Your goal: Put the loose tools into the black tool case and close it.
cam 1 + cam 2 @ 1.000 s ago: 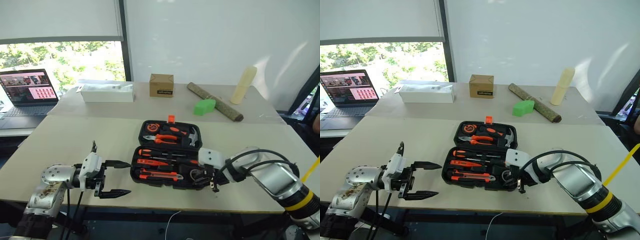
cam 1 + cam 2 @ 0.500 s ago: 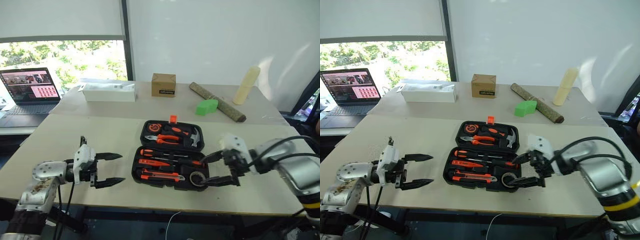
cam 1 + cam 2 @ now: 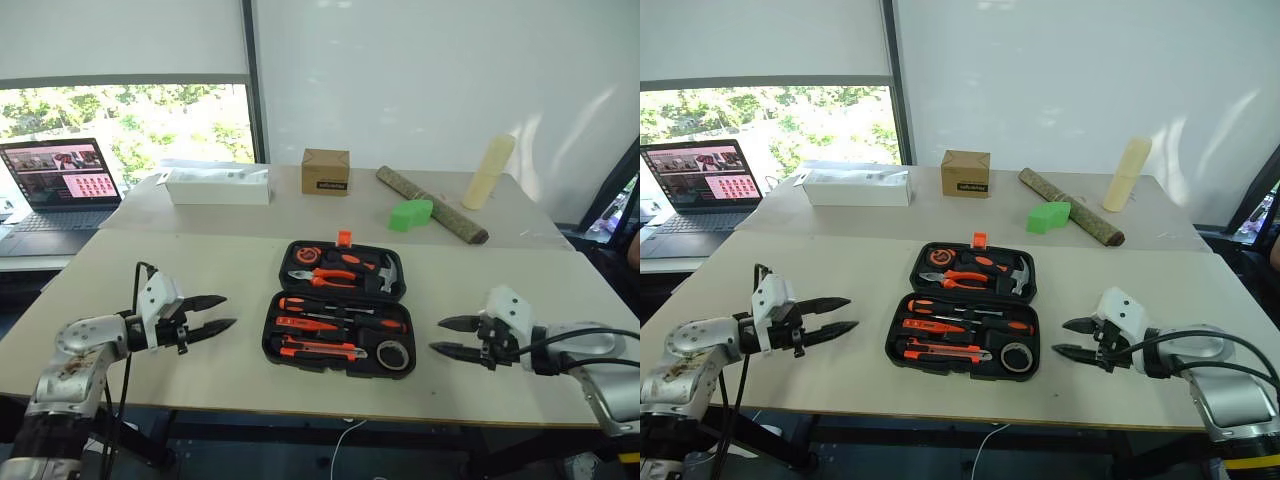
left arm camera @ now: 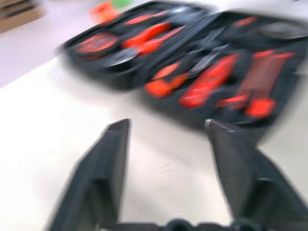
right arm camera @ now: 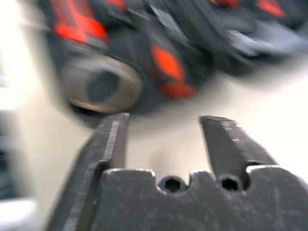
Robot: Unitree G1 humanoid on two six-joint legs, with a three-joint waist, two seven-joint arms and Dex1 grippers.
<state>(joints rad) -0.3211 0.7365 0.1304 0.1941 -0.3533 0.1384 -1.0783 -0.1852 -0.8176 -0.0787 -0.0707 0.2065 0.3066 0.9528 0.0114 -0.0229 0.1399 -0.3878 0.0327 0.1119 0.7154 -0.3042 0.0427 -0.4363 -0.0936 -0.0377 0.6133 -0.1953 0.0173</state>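
On the table (image 3: 140, 265), the black tool case (image 3: 338, 308) lies open, rigid plastic, probably light; lift the far lid by its orange latch (image 3: 343, 238). Left gripper (image 3: 212, 316) and right gripper (image 3: 449, 336) fingers are parted, grasping nothing.

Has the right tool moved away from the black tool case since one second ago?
Yes. The right tool was over the black tool case near the tape roll; now it hangs empty above the table, to the case's right.
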